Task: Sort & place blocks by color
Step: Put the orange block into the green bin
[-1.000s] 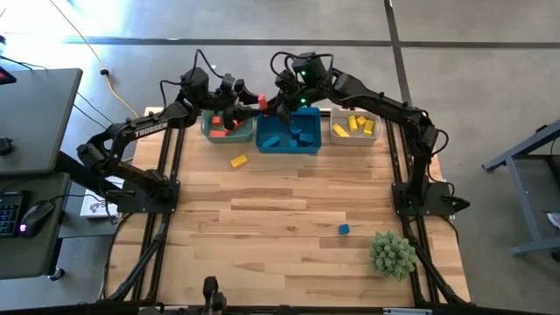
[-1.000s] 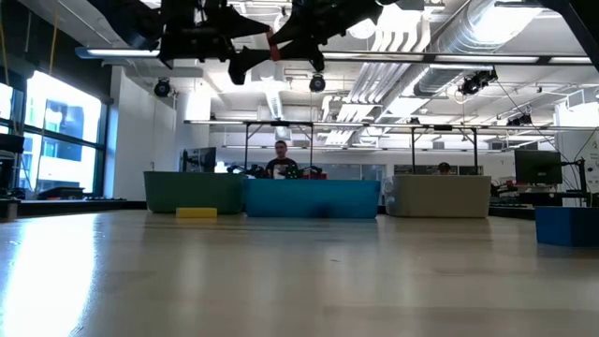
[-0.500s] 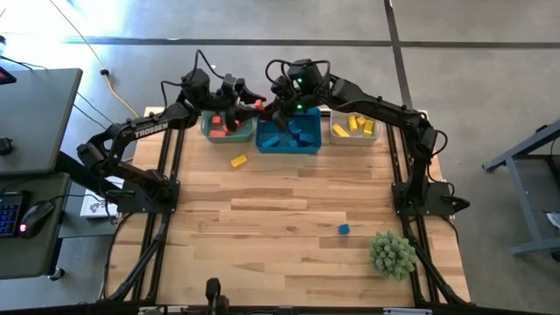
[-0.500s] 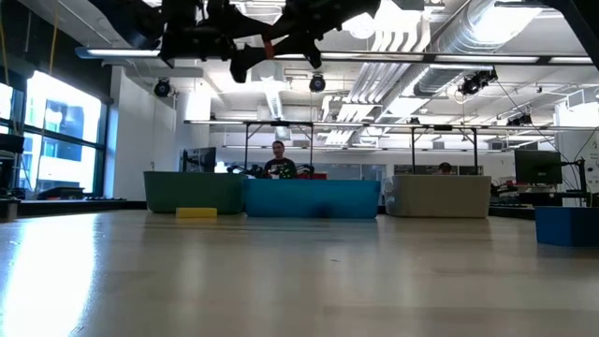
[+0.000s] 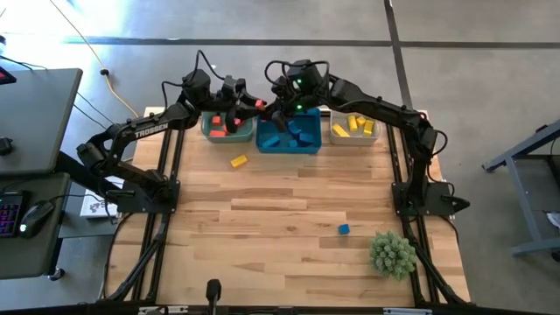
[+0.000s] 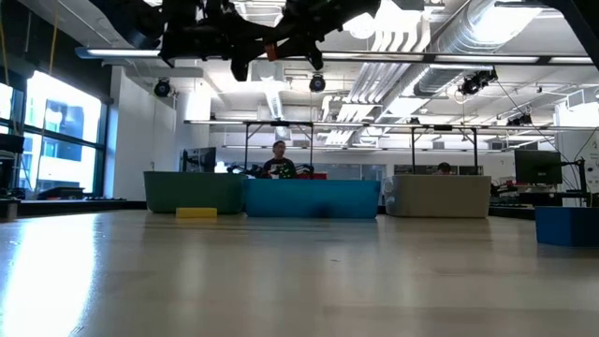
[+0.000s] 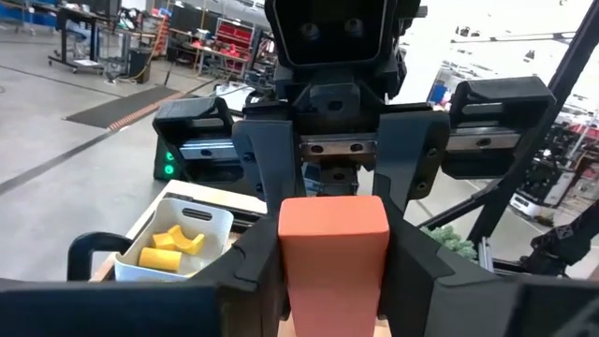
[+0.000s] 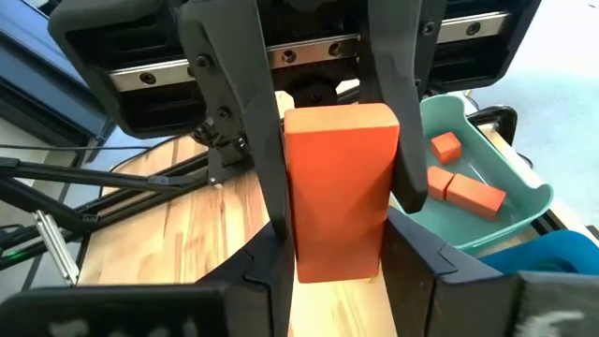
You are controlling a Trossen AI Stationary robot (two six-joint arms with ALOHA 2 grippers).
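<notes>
Both end effectors, left [image 5: 248,104] and right [image 5: 267,107], clamp one red block [image 5: 258,104] between them, just beside the green bin [image 5: 210,133], nearest the left arm

both arms are dark, jointed links with black cables looping over their upper ends. the left arm carries white "trossen" lettering. a small green light glows near the right tool [image 5: 278,108]. each tool has broad black fingers under a silver rail with screws.

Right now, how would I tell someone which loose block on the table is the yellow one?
Start at the three bins along the table's far edge. Just in front of the green bin on the left lies the yellow block, alone on bare wood. The only other loose block is blue, near the plant.
</notes>
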